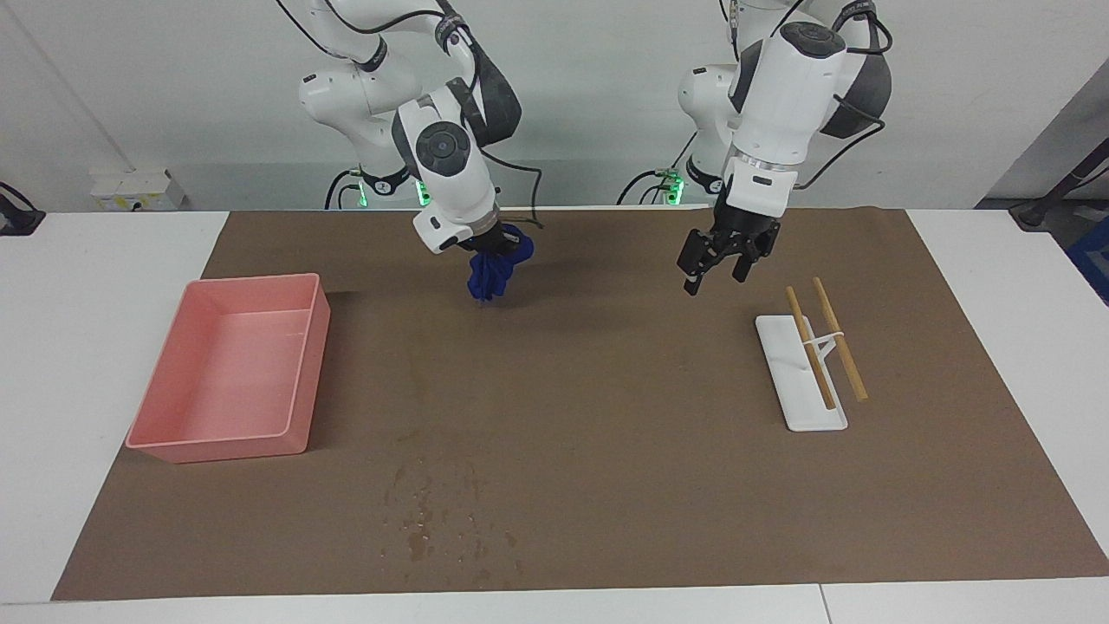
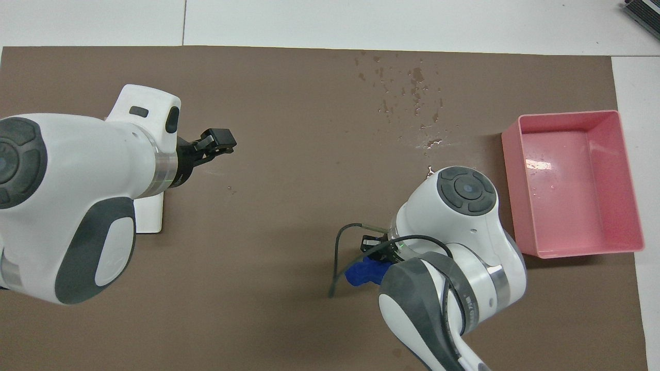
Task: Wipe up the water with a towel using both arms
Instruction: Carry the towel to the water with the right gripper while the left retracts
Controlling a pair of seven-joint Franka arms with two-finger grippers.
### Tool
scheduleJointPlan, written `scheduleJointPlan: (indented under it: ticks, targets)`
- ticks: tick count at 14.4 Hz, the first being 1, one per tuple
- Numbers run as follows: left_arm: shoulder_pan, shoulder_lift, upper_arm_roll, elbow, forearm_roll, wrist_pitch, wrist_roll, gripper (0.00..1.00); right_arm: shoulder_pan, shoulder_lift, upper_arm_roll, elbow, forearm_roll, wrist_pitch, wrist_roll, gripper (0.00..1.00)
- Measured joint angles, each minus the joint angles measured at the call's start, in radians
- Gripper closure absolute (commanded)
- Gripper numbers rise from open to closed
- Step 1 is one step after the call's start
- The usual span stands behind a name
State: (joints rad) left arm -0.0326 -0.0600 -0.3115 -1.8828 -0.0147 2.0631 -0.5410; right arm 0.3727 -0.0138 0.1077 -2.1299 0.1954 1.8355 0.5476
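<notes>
Right gripper point(image 1: 494, 247) holds a bunched blue towel point(image 1: 491, 273) aloft over the mat point(image 1: 606, 416); left gripper point(image 1: 723, 260) hangs fully open, holding nothing, water point(image 1: 433, 511) unwiped

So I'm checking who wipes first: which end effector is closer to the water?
Right. The right end effector, holding the blue towel, hangs nearer the water; the left end effector hangs near the chopstick stand.

water point(image 1: 433, 520): scattered dark glossy specks/droplets on brown mat, farther from robots than towel, near mat edge.
towel point(image 1: 494, 269): blue, bunched, hung in air w/ its top gripped by right gripper point(image 1: 496, 245), over mat.
left gripper point(image 1: 723, 260): held over mat, nothing held.
</notes>
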Motion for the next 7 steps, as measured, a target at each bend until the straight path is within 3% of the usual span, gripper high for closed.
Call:
scheduleJointPlan:
  ticks: [4, 7]
  targets:
    - [0.076, 0.018, 0.005, 0.082, 0.056, -0.163, 0.355, 0.0, -0.042, -0.045, 0.0, -0.063, -0.163, -0.071, -0.209, 1.0]
    - [0.131, 0.027, 0.008, 0.141, 0.056, -0.297, 0.442, 0.0, -0.069, -0.058, 0.0, -0.072, -0.261, -0.087, -0.319, 1.0]
